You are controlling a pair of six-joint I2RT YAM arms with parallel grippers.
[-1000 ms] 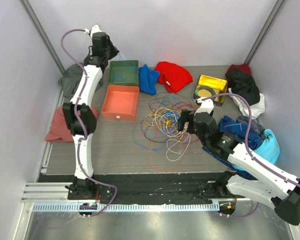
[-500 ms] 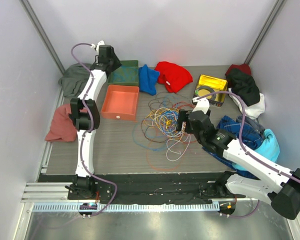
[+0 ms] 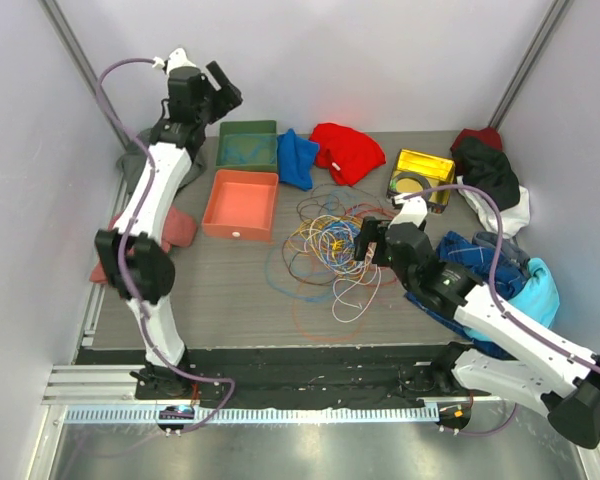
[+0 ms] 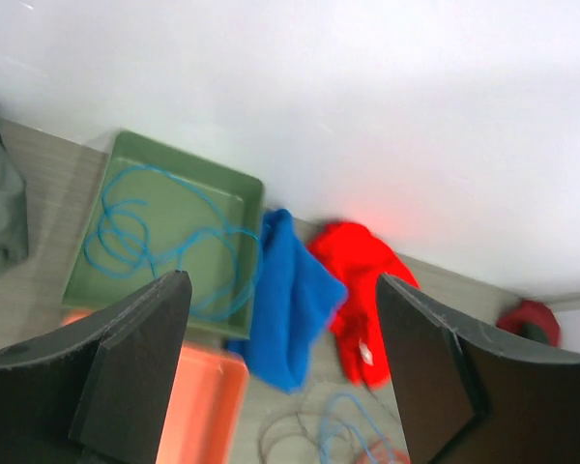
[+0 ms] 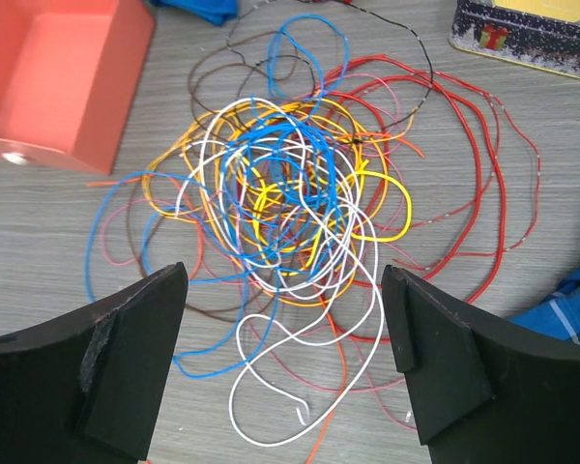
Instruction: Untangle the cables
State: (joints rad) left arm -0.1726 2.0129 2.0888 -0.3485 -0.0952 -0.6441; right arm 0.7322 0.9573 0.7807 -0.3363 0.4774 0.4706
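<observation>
The cables (image 3: 325, 245) lie as one loose tangle of blue, yellow, orange, red, white and brown loops mid-table. In the right wrist view the tangle (image 5: 290, 193) fills the middle, and a white loop reaches down between my fingers. My right gripper (image 3: 363, 247) (image 5: 285, 372) hovers open over the tangle's near right edge and holds nothing. A single blue cable (image 4: 164, 242) lies coiled in the green tray (image 3: 247, 146) (image 4: 97, 280). My left gripper (image 3: 225, 92) (image 4: 285, 372) hangs open and empty, high above that tray's left end.
An orange tray (image 3: 240, 205) sits in front of the green one. Blue cloth (image 3: 298, 158) and red cloth (image 3: 346, 150) lie at the back, with a yellow tin (image 3: 420, 175) to their right. Dark and blue garments (image 3: 500, 270) pile at the right. Grey and red cloths (image 3: 120, 255) lie at the left.
My left gripper has gone from shut to open, dipping toward the green tray and then rising and swinging back left. The right arm has hardly moved.
</observation>
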